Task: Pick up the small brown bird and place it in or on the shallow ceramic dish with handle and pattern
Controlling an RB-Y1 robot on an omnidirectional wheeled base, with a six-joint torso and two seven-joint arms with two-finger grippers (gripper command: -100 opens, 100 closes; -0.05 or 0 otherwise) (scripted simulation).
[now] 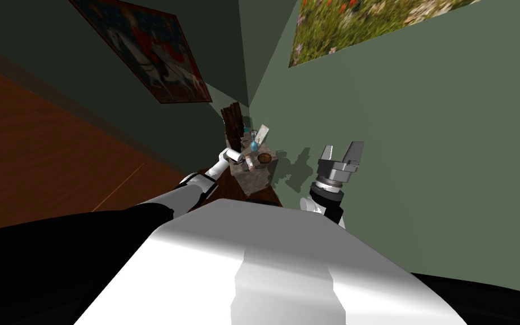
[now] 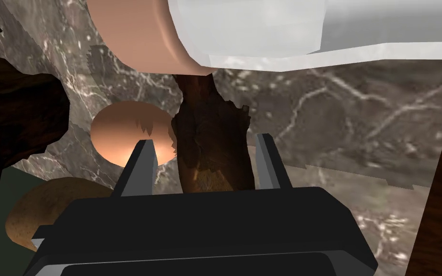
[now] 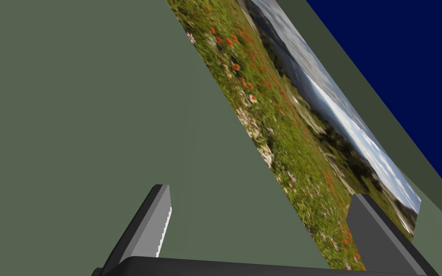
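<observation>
The small dark brown bird (image 2: 213, 139) sits between the fingers of my left gripper (image 2: 205, 160), which is shut on it over the grey marble top (image 2: 359, 124) of a small stand. In the head view my left gripper (image 1: 241, 161) reaches over that stand (image 1: 258, 178) in the room's corner. A round brown dish (image 1: 264, 158) rests on the stand's top just past the gripper. My right gripper (image 1: 341, 151) is raised near the green wall, open and holding nothing; its fingers (image 3: 160, 225) stand wide apart.
A pink and white cylinder (image 2: 181, 33) lies close beyond the bird, and a round peach disc (image 2: 119, 134) sits beside it. A dark brown block (image 1: 232, 121), a blue bottle (image 1: 253, 145) and a white card (image 1: 261, 134) crowd the stand's far side. Green walls meet behind.
</observation>
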